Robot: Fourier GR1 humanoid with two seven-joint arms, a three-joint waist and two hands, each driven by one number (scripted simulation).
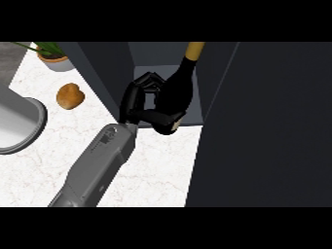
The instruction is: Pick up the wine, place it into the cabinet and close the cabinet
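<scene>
- the left hand [141, 99] grasps the dark glass wine bottle with gold neck [177, 87], at the mouth of the open dark grey cabinet [154, 56].
- placing step; next, i judge: set down, let go, close the dark cabinet door [276, 121].

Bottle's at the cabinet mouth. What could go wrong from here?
1. The hand is curled round the wine bottle right beside the cabinet's left wall; it may knock that wall going in.
2. The bottle looks tilted, neck toward the back, so it might tip over once let go.
3. The door stands open close on the right; the bottle or hand could brush it on the way out.
</scene>
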